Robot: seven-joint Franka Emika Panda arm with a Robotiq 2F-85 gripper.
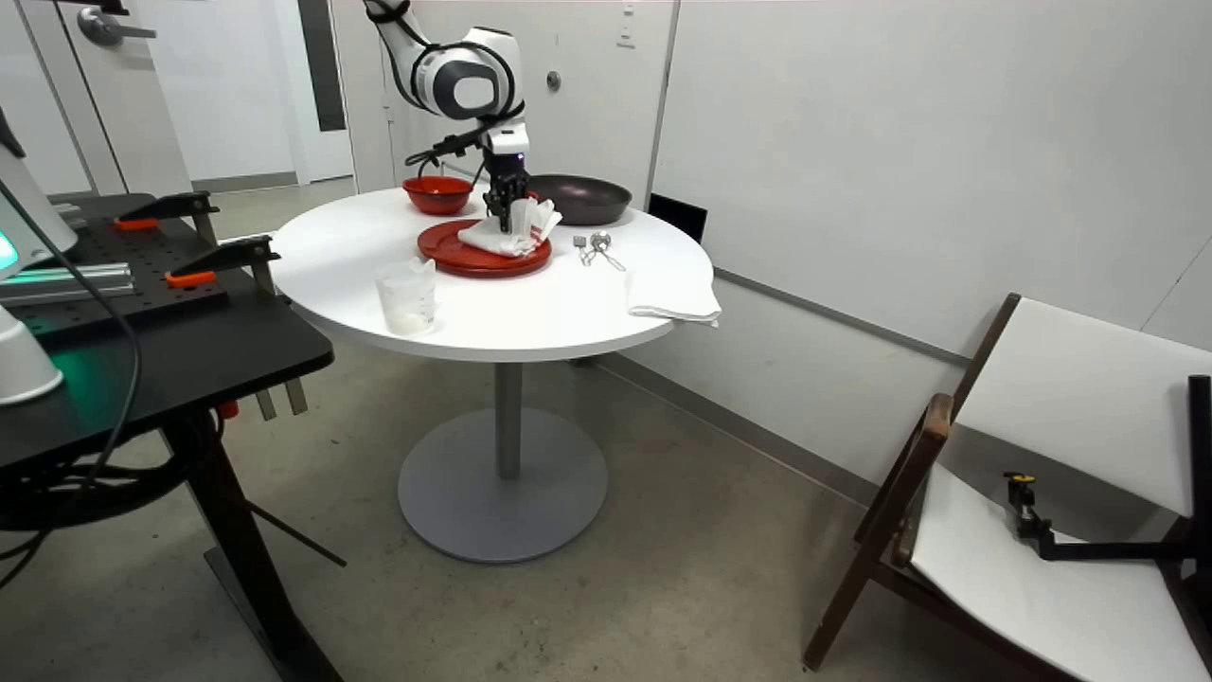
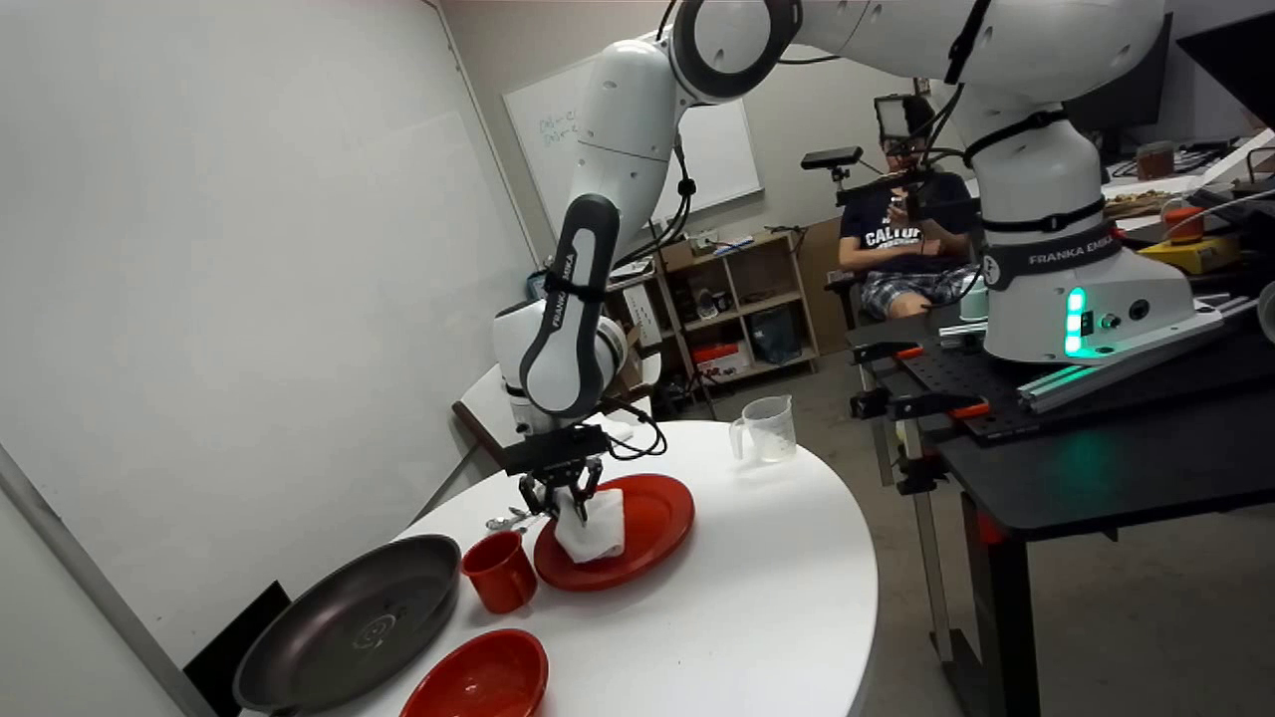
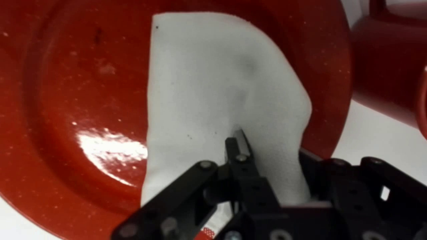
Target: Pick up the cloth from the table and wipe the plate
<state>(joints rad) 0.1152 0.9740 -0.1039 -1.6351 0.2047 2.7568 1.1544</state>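
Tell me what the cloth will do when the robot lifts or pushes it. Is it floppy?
The cloth is probably floppy, because it's crumpled where the gripper pinches it. It's likely light too, since it looks thin. Pushed along, it might slide easily, because the plate under it looks shiny.

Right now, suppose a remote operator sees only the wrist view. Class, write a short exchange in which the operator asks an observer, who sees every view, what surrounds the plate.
Operator: The wrist view shows me the cloth on the plate. What stands elsewhere on the table?
Observer: In an exterior view, a clear measuring cup stands apart from the plate.
Operator: And past the red mug?
Observer: A dark pan; the mug is between it and the plate.
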